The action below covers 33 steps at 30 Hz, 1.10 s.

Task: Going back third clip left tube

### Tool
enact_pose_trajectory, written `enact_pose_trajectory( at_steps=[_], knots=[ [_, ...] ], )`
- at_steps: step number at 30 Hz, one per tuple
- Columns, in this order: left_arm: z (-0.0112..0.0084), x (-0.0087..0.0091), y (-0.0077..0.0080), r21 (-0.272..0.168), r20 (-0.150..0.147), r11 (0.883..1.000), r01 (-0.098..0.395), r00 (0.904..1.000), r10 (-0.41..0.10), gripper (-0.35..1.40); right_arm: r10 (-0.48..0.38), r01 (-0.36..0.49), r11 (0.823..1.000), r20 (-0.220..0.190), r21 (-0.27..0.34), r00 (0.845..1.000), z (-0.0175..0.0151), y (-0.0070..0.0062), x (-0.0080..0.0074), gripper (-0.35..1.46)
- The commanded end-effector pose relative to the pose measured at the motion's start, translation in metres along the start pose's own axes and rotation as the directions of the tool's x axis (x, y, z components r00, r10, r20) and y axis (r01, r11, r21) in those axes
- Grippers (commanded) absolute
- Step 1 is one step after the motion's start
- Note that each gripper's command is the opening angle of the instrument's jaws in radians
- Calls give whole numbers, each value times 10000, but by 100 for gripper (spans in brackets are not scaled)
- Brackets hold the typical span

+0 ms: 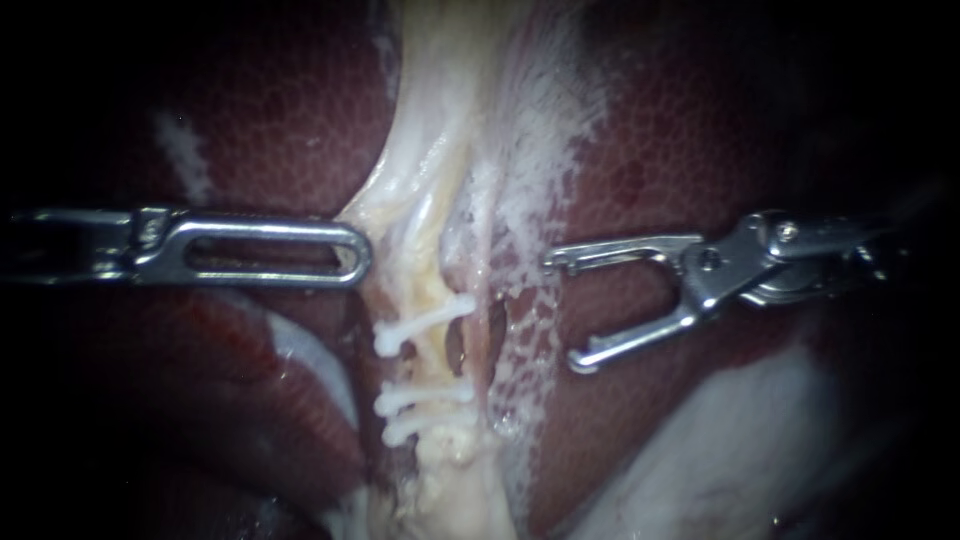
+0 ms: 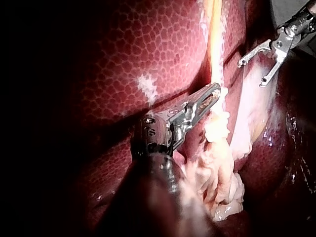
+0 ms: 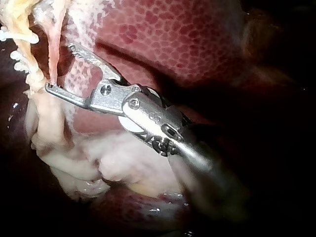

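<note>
left tube (image 1: 432, 290): top clip (image 1: 425, 322) across it, two lower clips (image 1: 428, 396) close together beneath. right instrument (image 1: 562, 312): jaws wide apart, empty, over liver (image 1: 660, 150), near the tube and clear of it. left instrument (image 1: 357, 250): jaws clamped on pale tissue (image 1: 400, 215) above the clips.

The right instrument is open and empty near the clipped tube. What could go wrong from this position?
1. The right instrument has its jaws open close to the thin pink tube. In the right wrist view one tip seems almost against it, so a sideways move could snag it.
2. Three clips sit close together on the left tube. A jaw brushing them might loosen one.
</note>
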State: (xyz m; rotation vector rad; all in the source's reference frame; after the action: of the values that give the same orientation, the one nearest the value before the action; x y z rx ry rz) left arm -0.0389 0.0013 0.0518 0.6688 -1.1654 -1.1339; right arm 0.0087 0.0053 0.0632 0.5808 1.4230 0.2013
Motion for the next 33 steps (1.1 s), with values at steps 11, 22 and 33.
enact_pose_trajectory(
  at_steps=[11, 22, 33],
  knots=[
    [1, 1, 3, -4, -1, 10000, -15, 10000, 15, -35, 26, -26, 10000, 6, -22, 10000, -2, -7, 7, 60],
    [14, 9, 16, -67, -25, 9999, -77, 10000, 77, -35, 60, -60, 10000, 25, 5, 10000, -8, -10, 11, 60],
    [38, 23, 30, -140, -209, 9998, -170, 9996, 167, -35, -60, 60, 10000, 22, 3, 10000, -7, -17, 17, 60]
  ],
)
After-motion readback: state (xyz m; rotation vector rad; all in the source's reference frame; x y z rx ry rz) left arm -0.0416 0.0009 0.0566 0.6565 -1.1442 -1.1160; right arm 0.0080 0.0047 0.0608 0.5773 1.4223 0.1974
